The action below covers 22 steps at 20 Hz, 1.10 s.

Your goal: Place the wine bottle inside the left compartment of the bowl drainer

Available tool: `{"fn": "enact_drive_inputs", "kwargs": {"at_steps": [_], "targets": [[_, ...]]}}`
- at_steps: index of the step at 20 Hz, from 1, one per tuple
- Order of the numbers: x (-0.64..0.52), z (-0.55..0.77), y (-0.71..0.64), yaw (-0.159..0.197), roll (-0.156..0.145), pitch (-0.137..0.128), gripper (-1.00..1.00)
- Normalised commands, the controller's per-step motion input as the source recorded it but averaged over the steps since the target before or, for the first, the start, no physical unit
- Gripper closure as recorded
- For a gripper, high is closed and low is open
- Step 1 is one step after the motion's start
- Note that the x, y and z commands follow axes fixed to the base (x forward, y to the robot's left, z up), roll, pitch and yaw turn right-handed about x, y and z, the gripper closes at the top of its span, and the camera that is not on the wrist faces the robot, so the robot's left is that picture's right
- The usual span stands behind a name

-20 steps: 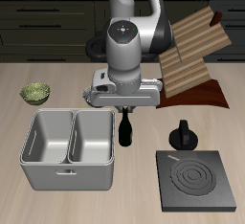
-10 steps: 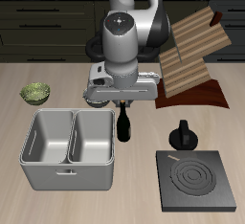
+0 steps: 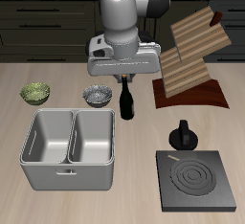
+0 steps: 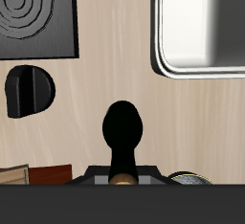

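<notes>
Raised since before: gripper [image 3: 125, 78] | clamps wine bottle [image 3: 126, 100] neck

The wine bottle [image 4: 124, 132] hangs clamped at its neck in the pincer [image 4: 122, 177] above the pale counter [image 4: 105, 75], well apart from the bowl drainer [image 4: 196, 70], with the black knob [image 4: 29, 90] beside the stove plate [image 4: 38, 17].

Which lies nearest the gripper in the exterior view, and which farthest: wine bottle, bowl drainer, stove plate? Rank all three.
1. Wine bottle, hanging at the gripper.
2. Bowl drainer, nearer the table's front edge.
3. Stove plate, at the front corner, farthest.
</notes>
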Motion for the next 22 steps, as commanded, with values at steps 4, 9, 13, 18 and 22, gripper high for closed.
{"fn": "enact_drive_inputs", "kwargs": {"at_steps": [4,9,13,18,22], "targets": [[-0.42,0.59,-0.09,0.014,0.01,-0.046,1.0],[-0.31,0.55,-0.19,0.003,-0.018,-0.047,1.0],[-0.06,0.27,-0.18,0.014,-0.018,-0.018,1.0],[0.0,0.18,-0.27,-0.03,-0.009,-0.003,1.0],[-0.08,0.22,-0.32,0.0,-0.011,-0.021,1.0]]}}
